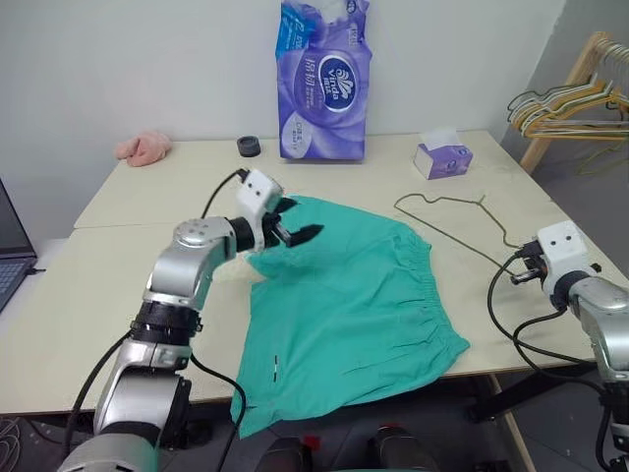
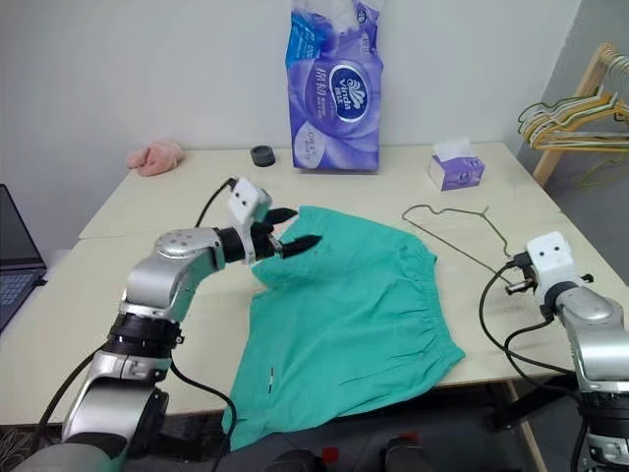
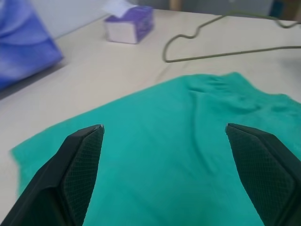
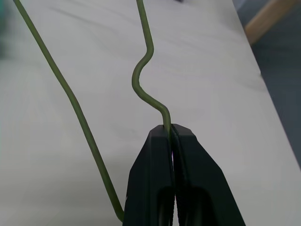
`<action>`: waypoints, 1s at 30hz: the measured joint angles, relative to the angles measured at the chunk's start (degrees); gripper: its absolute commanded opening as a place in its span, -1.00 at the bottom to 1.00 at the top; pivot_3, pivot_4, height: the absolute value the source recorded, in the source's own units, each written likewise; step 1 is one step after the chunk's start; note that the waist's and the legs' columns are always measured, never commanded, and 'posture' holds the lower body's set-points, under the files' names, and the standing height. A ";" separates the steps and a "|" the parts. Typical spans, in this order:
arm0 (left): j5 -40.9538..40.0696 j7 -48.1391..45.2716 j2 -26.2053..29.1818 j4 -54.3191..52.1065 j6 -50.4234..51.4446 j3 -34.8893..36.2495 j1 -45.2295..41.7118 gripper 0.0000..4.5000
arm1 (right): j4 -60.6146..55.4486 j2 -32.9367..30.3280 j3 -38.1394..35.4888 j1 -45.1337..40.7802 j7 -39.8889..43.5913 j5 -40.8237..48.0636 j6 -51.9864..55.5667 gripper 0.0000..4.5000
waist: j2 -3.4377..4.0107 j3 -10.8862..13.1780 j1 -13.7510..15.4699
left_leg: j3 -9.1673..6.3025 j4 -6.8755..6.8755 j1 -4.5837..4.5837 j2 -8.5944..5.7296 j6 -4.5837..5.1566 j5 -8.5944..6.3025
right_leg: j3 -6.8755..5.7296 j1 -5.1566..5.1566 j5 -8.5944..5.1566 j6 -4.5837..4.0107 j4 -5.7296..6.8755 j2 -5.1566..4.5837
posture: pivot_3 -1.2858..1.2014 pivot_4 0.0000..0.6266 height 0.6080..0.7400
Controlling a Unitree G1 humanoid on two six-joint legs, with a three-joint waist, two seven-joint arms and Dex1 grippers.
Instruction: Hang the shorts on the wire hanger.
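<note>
Right gripper (image 4: pixel 170 128), fingers pinched together on the wire hanger (image 4: pixel 143 70), which is being lifted off the table (image 1: pixel 118 285) right of the teal shorts (image 1: pixel 344 305); left gripper (image 1: pixel 293 224), fingers spread apart, poised over the far left part of the shorts.

Left gripper (image 1: pixel 298 224), fingers spread, well above the shorts (image 1: pixel 354 305).
</note>
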 measured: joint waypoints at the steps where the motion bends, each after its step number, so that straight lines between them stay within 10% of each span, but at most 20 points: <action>1: -0.54 -0.26 0.29 2.67 0.08 1.24 -1.35 0.93 | -0.64 0.01 0.41 0.01 -0.02 -0.64 -1.35 -1.00 | 0.01 0.01 0.00 | 0.00 0.00 -0.02 0.00 0.00 0.00 | 0.00 -0.02 0.01 0.01 0.00 -0.01 | -0.06 -0.80 1.00; 30: 1.40 -34.66 9.79 6.28 4.30 -9.51 -1.70 0.93 | -7.31 -2.35 12.04 1.88 9.21 -13.99 -46.69 -1.00 | -0.28 0.32 -1.30 | -0.11 0.00 0.00 0.03 -0.02 -0.03 | 0.01 -0.02 0.17 -0.27 0.06 -0.02 | -0.07 -0.78 1.00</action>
